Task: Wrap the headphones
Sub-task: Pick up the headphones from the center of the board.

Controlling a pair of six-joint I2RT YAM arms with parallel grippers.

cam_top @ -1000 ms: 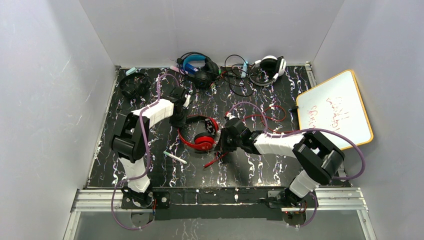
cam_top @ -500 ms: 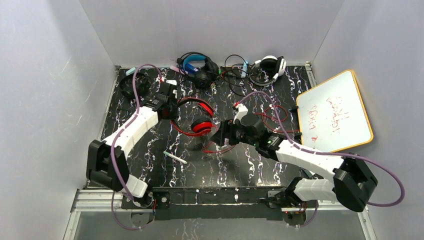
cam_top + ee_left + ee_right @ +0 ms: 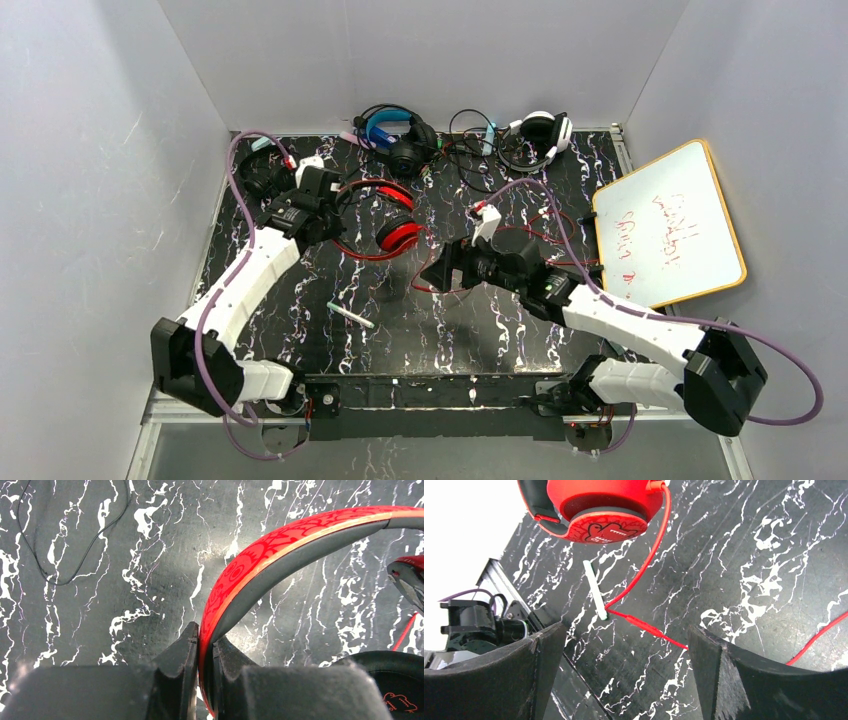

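Observation:
The red headphones [image 3: 398, 236] hang above the black marbled table, left of centre. My left gripper [image 3: 318, 208] is shut on their red headband [image 3: 280, 545], which is pinched between the two fingers of the left gripper [image 3: 205, 635]. A thin red cable [image 3: 447, 291] trails from the ear cup [image 3: 599, 505] down to the table and on to the right. My right gripper [image 3: 440, 272] hovers just right of the ear cup, and the right gripper [image 3: 624, 630] is open wide with nothing between its fingers. The red cable [image 3: 644, 565] lies beyond them.
A black pair with a blue headband [image 3: 395, 135] and a white-and-black pair [image 3: 541, 130] lie at the back among tangled cables. An all-black pair [image 3: 265, 172] sits back left. A white marker [image 3: 350, 315] lies front centre. A whiteboard [image 3: 668, 222] leans at the right.
My left gripper carried the red headphones up and toward the back left. My right gripper went from shut to wide open, and it rose higher above the table.

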